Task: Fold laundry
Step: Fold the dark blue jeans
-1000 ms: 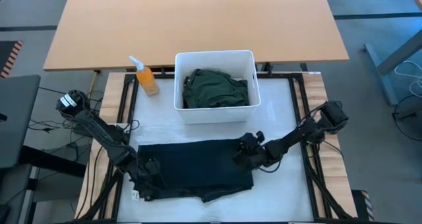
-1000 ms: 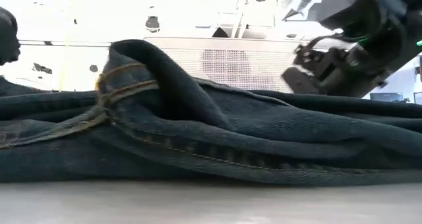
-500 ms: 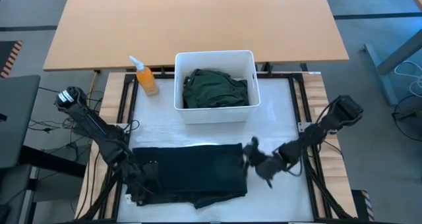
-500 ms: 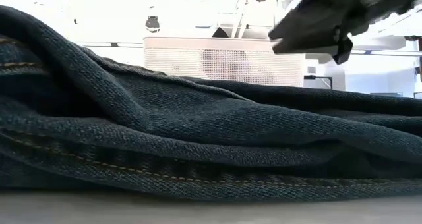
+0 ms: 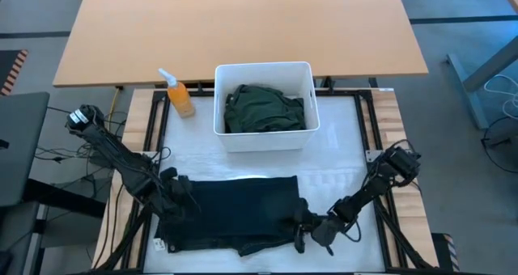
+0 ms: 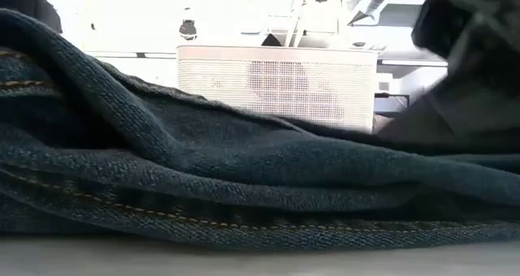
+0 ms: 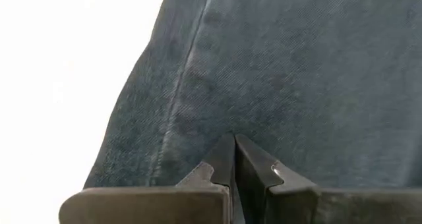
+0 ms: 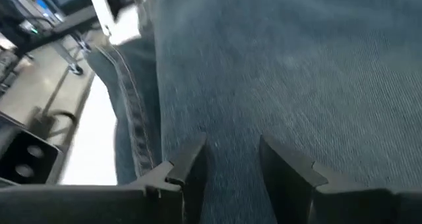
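Observation:
Dark denim trousers [image 5: 235, 210] lie folded into a flat block on the white mat, near the table's front edge; they fill the low view [image 6: 244, 178]. My left gripper [image 5: 184, 200] is shut over their left end, its tips [image 7: 232, 143] pointing down at the cloth. My right gripper [image 5: 298, 233] stands open at the trousers' near right corner. It points toward the table's left, and denim [image 8: 316, 66] shows beyond its two fingers [image 8: 227, 155]. A dark green garment [image 5: 263, 109] lies bunched in the white bin [image 5: 263, 65]. My left gripper's shut fingertips [image 7: 224, 151] point down at the denim beside a seam [image 7: 184, 72]; whether they touch it I cannot tell. My right gripper's open fingers [image 8: 190, 159] slant low over the cloth from the table's right; whether they touch it I cannot tell.
The white bin stands at the mat's far middle, just beyond the trousers. An orange spray bottle [image 5: 179, 95] stands to the left of the bin. Bare white mat [image 5: 340, 162] lies to the right of the trousers.
My right gripper has swung from the trousers' far right corner toward the table's near edge and tipped to point leftward at the near right corner. My left gripper has risen and gone from the near left corner toward the far edge. The raised fold in the low view has shifted left and reaches higher in the picture.

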`<state>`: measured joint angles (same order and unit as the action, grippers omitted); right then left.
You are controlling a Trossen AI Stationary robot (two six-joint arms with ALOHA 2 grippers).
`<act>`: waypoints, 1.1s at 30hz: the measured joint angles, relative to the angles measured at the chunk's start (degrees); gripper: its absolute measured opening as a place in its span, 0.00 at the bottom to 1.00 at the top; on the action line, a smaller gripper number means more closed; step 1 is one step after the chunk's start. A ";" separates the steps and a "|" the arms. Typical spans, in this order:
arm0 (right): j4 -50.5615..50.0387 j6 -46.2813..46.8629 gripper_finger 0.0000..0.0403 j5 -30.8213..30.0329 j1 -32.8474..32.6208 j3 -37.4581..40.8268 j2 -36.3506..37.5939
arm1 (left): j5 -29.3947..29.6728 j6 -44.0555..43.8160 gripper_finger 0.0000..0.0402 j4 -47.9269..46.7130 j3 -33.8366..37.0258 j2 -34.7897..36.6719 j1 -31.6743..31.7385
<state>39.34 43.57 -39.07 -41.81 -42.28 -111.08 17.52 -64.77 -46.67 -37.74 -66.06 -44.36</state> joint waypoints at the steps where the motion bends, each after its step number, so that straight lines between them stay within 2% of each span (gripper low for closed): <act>1: -0.67 0.90 0.41 0.29 -0.31 -0.03 -0.55 | -0.73 -1.04 0.00 0.12 1.13 -0.09 0.11; 8: -11.97 4.04 0.41 1.37 -0.95 -0.20 1.42 | -3.36 -5.18 0.00 4.65 8.22 -0.14 0.37; 15: -35.69 4.02 0.41 1.93 0.40 0.14 13.87 | -2.72 0.38 0.00 3.26 8.24 1.20 3.45; 17: -38.45 3.06 0.41 1.49 0.76 0.24 18.29 | -2.63 3.74 0.00 2.93 7.13 2.59 5.18; 20: -33.53 -2.01 0.41 -0.82 1.21 0.21 23.43 | -2.25 8.59 0.00 2.08 4.69 5.60 7.67; 24: -16.77 -13.79 0.41 -1.11 1.82 0.07 23.01 | 0.85 12.96 0.00 2.61 1.60 9.54 9.81; 26: -9.29 -17.73 0.41 -0.38 1.99 0.02 19.95 | 2.24 16.01 0.00 8.44 1.58 10.97 9.81; 28: -3.15 -19.16 0.41 0.40 2.49 0.02 15.81 | 1.82 20.58 0.00 18.66 2.26 11.27 9.47; 33: 4.84 -18.14 0.41 1.18 4.12 -0.85 5.00 | -3.98 28.83 0.00 40.55 5.27 6.55 7.26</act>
<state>44.18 25.44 -37.89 -37.69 -43.14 -106.08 13.54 -35.94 -6.12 -32.47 -59.50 -37.10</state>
